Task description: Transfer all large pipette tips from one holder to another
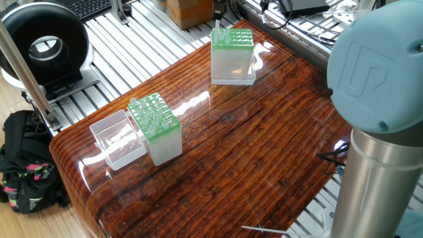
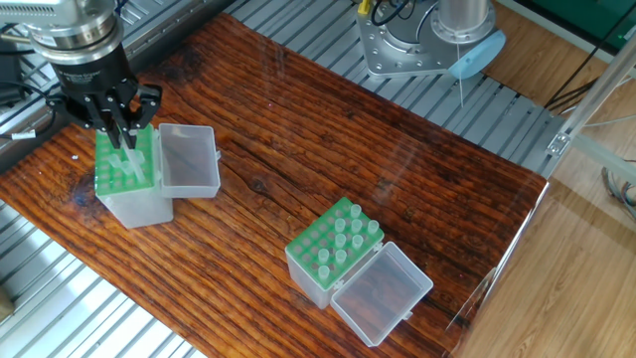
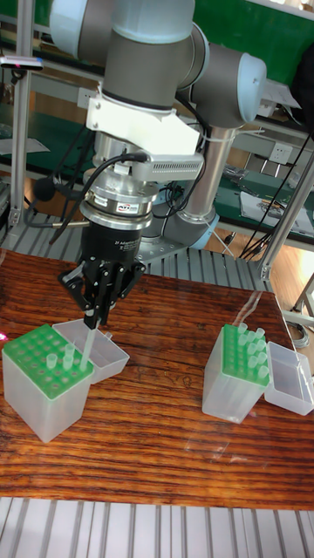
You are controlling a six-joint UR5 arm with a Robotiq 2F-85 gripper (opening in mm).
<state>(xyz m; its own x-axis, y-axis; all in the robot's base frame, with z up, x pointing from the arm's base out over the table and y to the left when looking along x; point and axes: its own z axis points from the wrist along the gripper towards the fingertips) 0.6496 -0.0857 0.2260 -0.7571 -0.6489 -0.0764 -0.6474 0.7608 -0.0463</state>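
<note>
My gripper hangs over the green-topped holder at one end of the table. It is shut on a large pipette tip, which points down with its lower end at the grid's edge row. I cannot tell whether it sits in a hole. Other tips stand in this grid beside it. The second holder at the other end carries several tips.
Each holder has a clear hinged lid lying open beside it. The wooden table lies between the holders. The arm's base stands past the far edge, with aluminium rails around the table.
</note>
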